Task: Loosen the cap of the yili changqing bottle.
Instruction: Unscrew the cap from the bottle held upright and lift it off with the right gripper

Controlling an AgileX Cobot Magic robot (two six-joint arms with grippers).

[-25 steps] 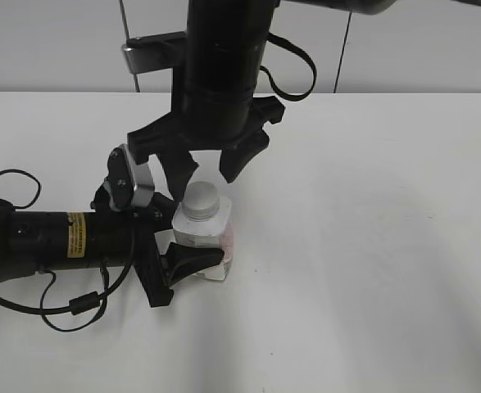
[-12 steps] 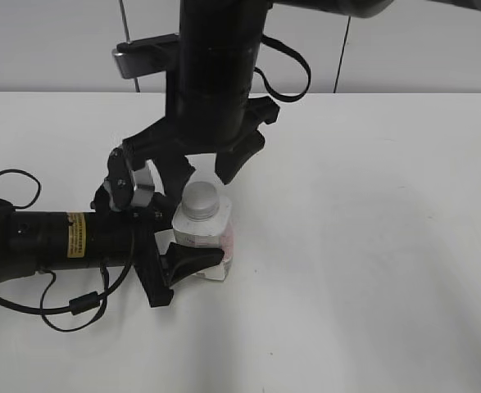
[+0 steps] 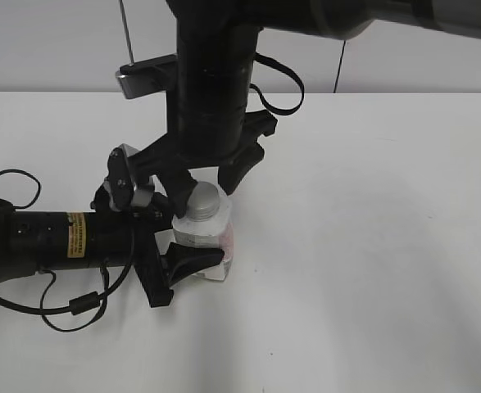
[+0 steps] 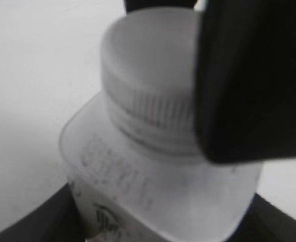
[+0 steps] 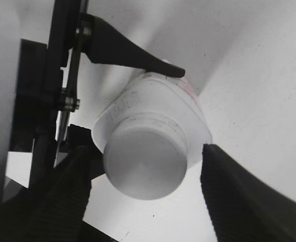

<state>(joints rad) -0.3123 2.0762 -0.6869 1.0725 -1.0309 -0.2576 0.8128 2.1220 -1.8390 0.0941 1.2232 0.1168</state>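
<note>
The yili changqing bottle (image 3: 211,241), white with reddish-pink print, stands upright on the white table. Its white ribbed cap (image 3: 203,201) is on the neck. My left gripper (image 3: 192,250) comes in from the left and is shut on the bottle's body. The left wrist view shows the bottle's shoulder (image 4: 153,186) and cap (image 4: 148,65) close up. My right gripper (image 3: 207,184) hangs over the bottle from above, open. In the right wrist view its fingers (image 5: 148,199) flank the cap (image 5: 145,161) with a gap on each side, above the bottle (image 5: 153,101).
The white table (image 3: 371,246) stretches to the right and front of the bottle. A grey wall rises behind the table's far edge. Black cables (image 3: 76,303) loop under my left arm at the front left.
My right gripper has come down, so its fingers now sit level with the cap on either side. The left gripper and the bottle have not moved.
</note>
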